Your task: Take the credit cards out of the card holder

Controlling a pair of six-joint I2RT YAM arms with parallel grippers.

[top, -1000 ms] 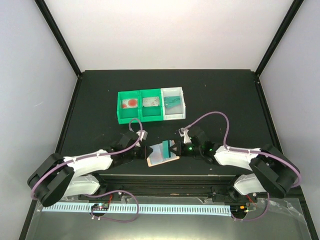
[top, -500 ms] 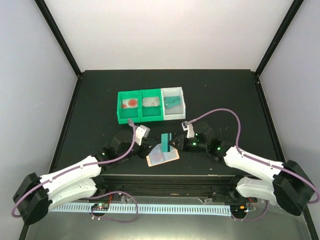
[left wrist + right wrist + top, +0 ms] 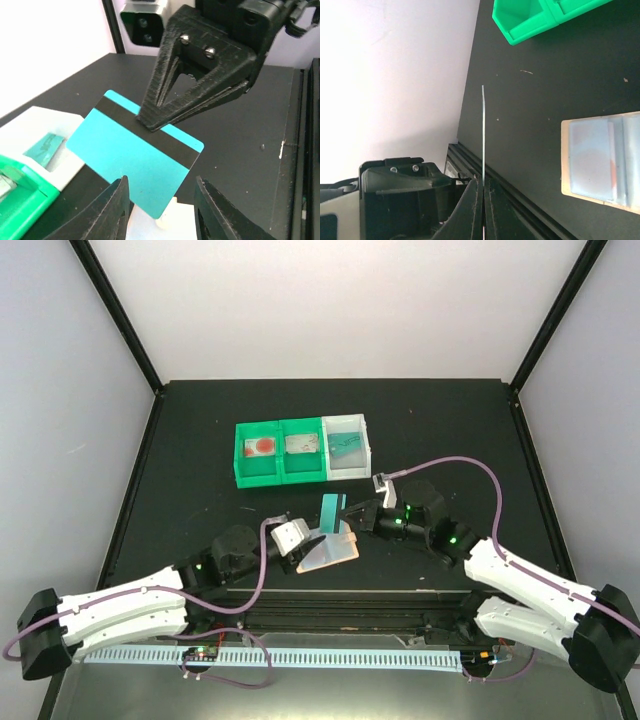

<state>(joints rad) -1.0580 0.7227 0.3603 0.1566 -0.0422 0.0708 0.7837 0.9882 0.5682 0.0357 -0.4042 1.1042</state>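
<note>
Right gripper (image 3: 345,515) has carried the credit card (image 3: 332,510) up and toward the far side since the earlier frame. The card is now fully out of the card holder (image 3: 332,552). The left arm has risen well above the tabletop (image 3: 200,440), and its jaws have parted.

State now:
- Right gripper is clenched on the card, pinching it at the black stripe near one long edge. The card hangs in the air, tilted, above and just beyond the holder.
- Left gripper (image 3: 160,205) is released, fingers apart in the air, well above the holder's left part.
- The holder lies flat on the tabletop, bluish-grey pocket up. A thin reddish sliver shows at the pocket; whether that is another card, I cannot tell.

Risks:
- The pinch is narrow and off-centre, so a quick swing could pivot the card or let it slip.
- The card's lower corner hangs close above the left fingers and could be clipped if either arm moves.
- Nothing now pins the holder, but the card is clear of it, so a further pull won't drag it.

Containers, bin tray (image 3: 280,477):
- Left green compartment: red round item (image 3: 262,446).
- Middle compartment: greyish piece (image 3: 301,444).
- White compartment: teal piece (image 3: 347,443), probably a card.
</note>
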